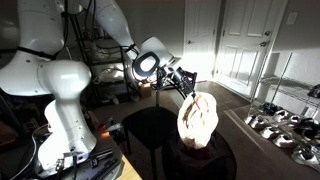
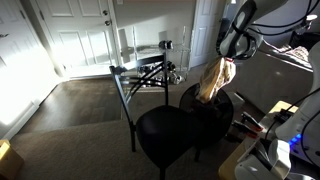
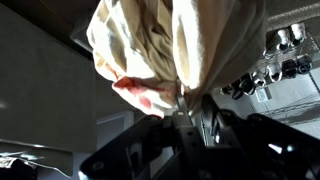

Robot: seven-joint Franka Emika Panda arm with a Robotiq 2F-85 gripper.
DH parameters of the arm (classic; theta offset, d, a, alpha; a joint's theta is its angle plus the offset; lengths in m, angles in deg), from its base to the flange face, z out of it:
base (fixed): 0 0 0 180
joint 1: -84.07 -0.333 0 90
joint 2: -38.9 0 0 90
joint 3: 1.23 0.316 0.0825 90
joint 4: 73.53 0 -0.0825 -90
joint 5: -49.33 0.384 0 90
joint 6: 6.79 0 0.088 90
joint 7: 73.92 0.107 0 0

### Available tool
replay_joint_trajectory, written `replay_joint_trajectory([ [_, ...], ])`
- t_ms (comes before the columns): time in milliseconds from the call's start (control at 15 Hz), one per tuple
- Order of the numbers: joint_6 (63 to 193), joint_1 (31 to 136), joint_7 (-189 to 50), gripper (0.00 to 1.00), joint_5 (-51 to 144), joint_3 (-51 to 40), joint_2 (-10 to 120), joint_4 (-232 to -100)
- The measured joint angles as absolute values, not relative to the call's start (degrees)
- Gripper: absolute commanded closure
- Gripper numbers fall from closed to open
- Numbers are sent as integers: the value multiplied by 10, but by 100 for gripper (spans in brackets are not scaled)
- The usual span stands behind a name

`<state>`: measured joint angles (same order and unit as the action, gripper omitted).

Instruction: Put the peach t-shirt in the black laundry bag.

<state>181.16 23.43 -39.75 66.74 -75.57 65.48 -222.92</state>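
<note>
The peach t-shirt point(image 1: 198, 120) hangs bunched from my gripper point(image 1: 190, 91) in both exterior views; it also shows in an exterior view point(image 2: 216, 80). It dangles over the open black laundry bag point(image 1: 215, 158), whose dark rim shows below it, also in an exterior view point(image 2: 206, 106). In the wrist view the shirt point(image 3: 165, 45) fills the upper frame, pinched between my fingers point(image 3: 188, 100). The gripper is opening on the shirt.
A black chair point(image 2: 172, 133) stands beside the bag, also in an exterior view point(image 1: 150, 125). A wire rack with shoes point(image 1: 285, 125) stands at one side. A black metal stand point(image 2: 150, 75) and white doors point(image 2: 80, 35) are behind.
</note>
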Motion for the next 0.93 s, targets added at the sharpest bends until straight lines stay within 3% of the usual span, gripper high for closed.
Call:
replay_joint_trajectory([
  [467,1812,221,-397,3,667,-755,651,-2232],
  [533,1812,219,-397,1,667,-754,649,-2232],
  [600,1812,216,-397,14,667,-753,646,-2233],
  [733,1812,211,-397,1,667,-751,640,-2236],
  [933,1812,209,-397,1,667,-751,638,-2238],
])
